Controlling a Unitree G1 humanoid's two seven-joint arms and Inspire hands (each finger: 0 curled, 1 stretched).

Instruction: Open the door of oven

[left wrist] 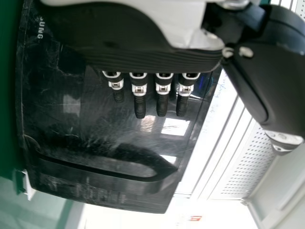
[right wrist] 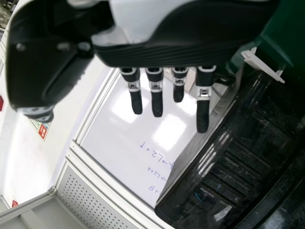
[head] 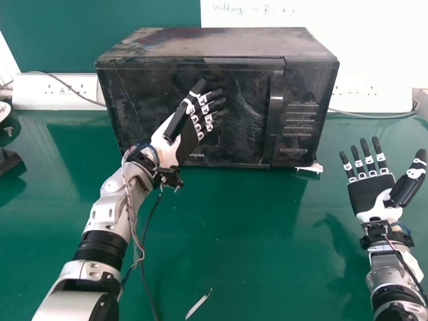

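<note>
A black oven [head: 221,50] stands at the back of the table with its door [head: 237,134] closed; the upright door handle [head: 275,110] is right of the door's middle. My left hand [head: 184,137] is in front of the door's left part, fingers straight and pointing toward the handle, which lies beyond their tips. In the left wrist view my left hand [left wrist: 138,52] has its fingers extended over the door; the handle [left wrist: 105,172] lies apart from them. My right hand [head: 371,190] is right of the oven, fingers straight. In the right wrist view, the right hand [right wrist: 162,57] shows near the oven's button panel [right wrist: 228,167].
The green table [head: 234,241] carries a small white scrap [head: 198,305] near the front. A white piece [head: 309,168] sits under the oven's right front corner. Socket strips [head: 53,90] and cables run behind, and a dark stand [head: 8,160] is at the far left.
</note>
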